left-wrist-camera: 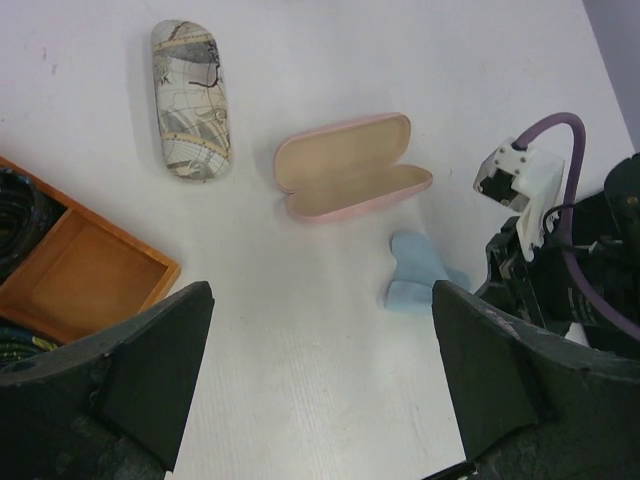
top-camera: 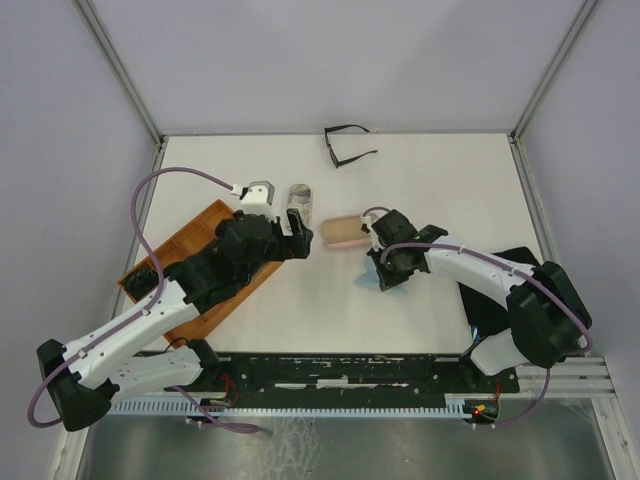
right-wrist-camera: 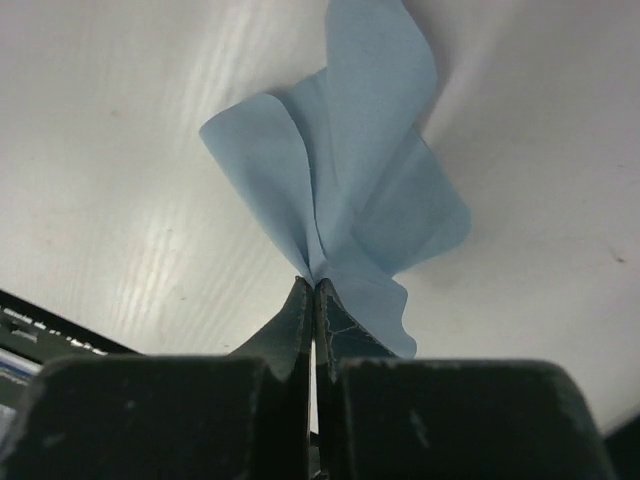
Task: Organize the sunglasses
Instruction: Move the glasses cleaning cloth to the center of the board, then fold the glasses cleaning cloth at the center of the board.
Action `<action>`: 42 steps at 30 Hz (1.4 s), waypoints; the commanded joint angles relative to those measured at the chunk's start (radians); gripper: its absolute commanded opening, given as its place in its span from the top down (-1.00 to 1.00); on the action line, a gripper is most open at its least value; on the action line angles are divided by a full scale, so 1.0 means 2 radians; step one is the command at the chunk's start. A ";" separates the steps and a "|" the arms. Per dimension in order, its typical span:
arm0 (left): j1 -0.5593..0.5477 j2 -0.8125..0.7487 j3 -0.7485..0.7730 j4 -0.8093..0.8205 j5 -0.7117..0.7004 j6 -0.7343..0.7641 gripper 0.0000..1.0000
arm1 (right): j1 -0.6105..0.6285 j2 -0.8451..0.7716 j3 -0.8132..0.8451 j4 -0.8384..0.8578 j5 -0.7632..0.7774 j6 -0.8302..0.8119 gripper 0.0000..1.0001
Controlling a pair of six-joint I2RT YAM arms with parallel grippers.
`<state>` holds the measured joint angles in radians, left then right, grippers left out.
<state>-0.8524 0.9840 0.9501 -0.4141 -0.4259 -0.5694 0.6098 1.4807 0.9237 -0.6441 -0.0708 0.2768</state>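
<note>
1. White table point(top-camera: 440, 190) in the top view. The black-framed glasses point(top-camera: 348, 146) lie unfolded at its far edge, well apart from both arms. A wooden tray point(top-camera: 196, 236) sits on the left, largely covered by the left arm, and a dark item lies in its near compartment, though I cannot tell what it is. The left gripper point(top-camera: 300, 235) hangs just past the tray's right side, with a patterned case point(top-camera: 298, 195) just beyond it and an open pink case point(top-camera: 342, 232) to its right. The right gripper point(top-camera: 385, 276) points down beside the pink case, over a light-blue cloth point(top-camera: 402, 282).

2. Left wrist view: the left gripper's fingers point(left-wrist-camera: 150, 370) stand wide apart with nothing between them but bare table. Ahead lie the closed patterned case, the pink case with its lid laid back, and the crumpled cloth next to the right arm. The tray's corner shows one bare compartment, while the neighbouring ones hold dark, cropped shapes.

3. Right wrist view: the right gripper's fingers point(right-wrist-camera: 290, 320) are pressed together, pinching a fold of the cloth, which fans out above them against the table.
</note>
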 commanded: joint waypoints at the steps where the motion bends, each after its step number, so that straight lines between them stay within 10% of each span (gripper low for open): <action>1: 0.002 -0.028 -0.014 -0.007 -0.028 -0.033 -0.93 | 0.064 -0.019 0.004 0.035 -0.025 -0.001 1.00; 8: 0.002 -0.058 -0.044 -0.030 -0.055 -0.049 -0.94 | 0.173 0.017 0.024 0.033 -0.011 -0.057 0.88; 21: 0.003 -0.041 -0.115 0.012 -0.003 -0.058 -0.93 | 0.194 -0.111 -0.062 0.086 0.143 0.043 -0.07; 42: 0.002 0.036 -0.188 0.139 0.070 -0.051 -0.70 | 0.115 0.008 -0.050 0.127 0.069 0.090 0.18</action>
<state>-0.8520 1.0916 0.5907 -0.2024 -0.2817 -0.6582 0.8375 1.4780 0.7803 -0.4313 0.0517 0.4316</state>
